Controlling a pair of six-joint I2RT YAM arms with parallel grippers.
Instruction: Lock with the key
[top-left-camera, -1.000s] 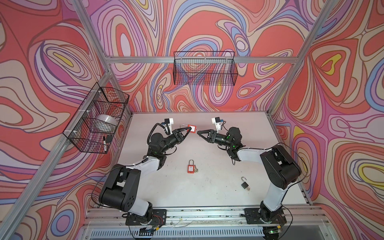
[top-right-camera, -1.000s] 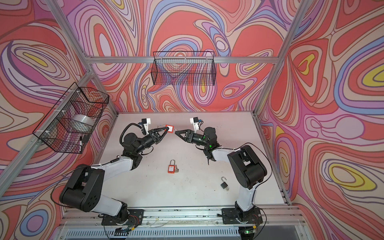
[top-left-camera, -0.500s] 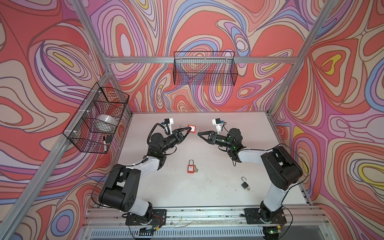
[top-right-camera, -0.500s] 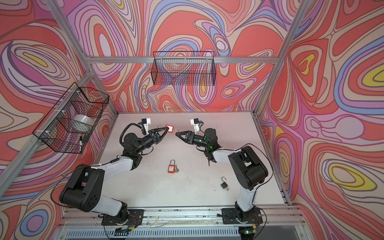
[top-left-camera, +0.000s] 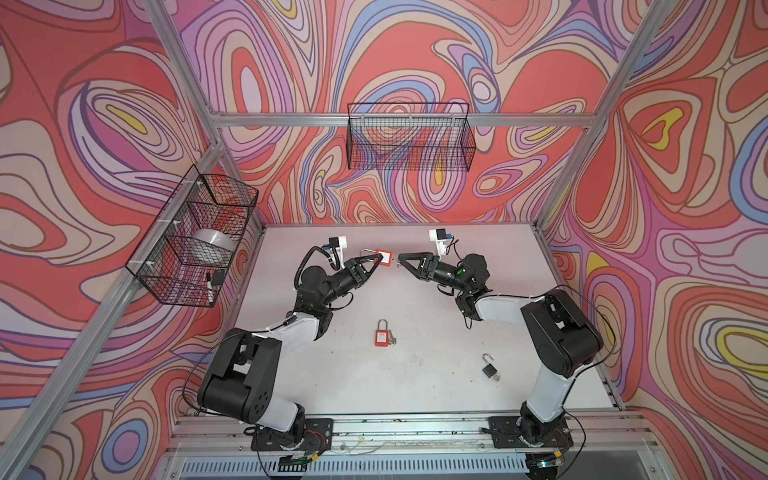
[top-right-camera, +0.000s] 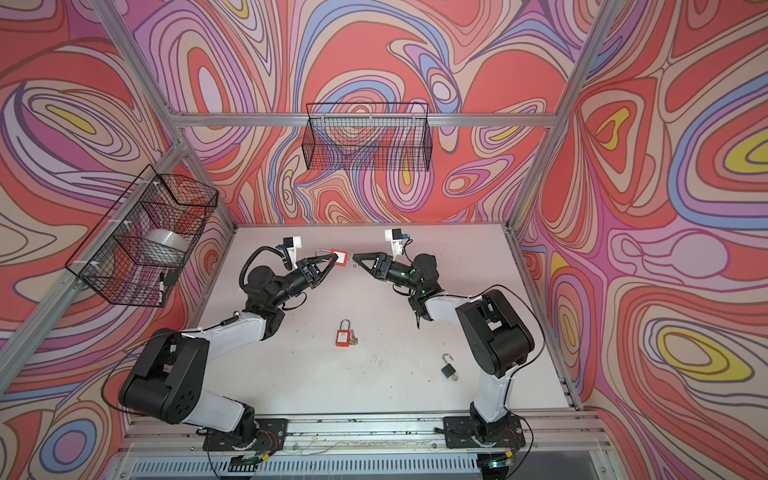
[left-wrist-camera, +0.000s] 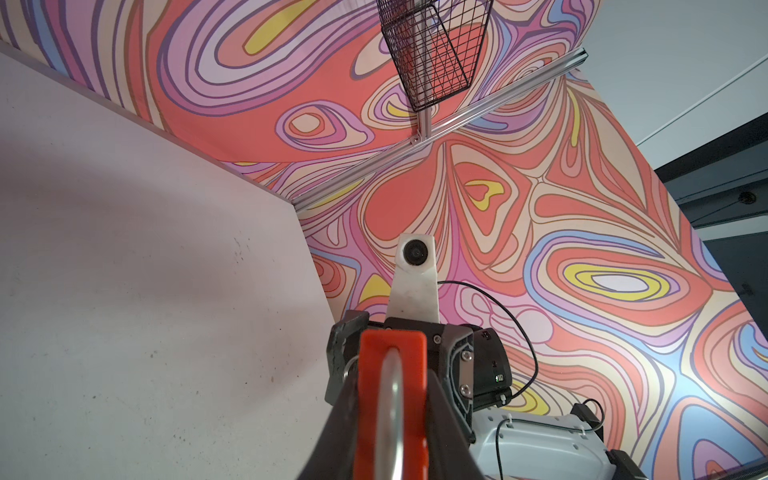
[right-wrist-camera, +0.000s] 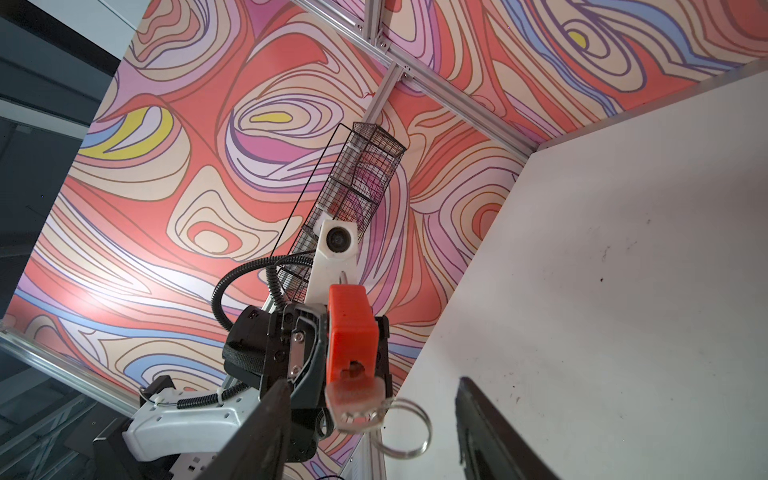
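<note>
Currently raised above the back-middle of the table: one held red padlock, seen in both top views, clenched by its body in the left gripper, silver shackle pointing back along that gripper in the left wrist view. Key: seated in the keyhole at the padlock's base, bow outward, key ring hanging from it. Right gripper: released, facing the padlock from the other side; its two dark fingers stand well apart on either side of the key and ring, neither touching them in the right wrist view. Second red padlock: flat on the table near the centre, shackle pointing to the back wall, a small key just beside it. Black padlock: flat on the table nearer the right arm's base, shackle swung out. Wire basket: hung on the left wall, holding a white round item and a marker.
</note>
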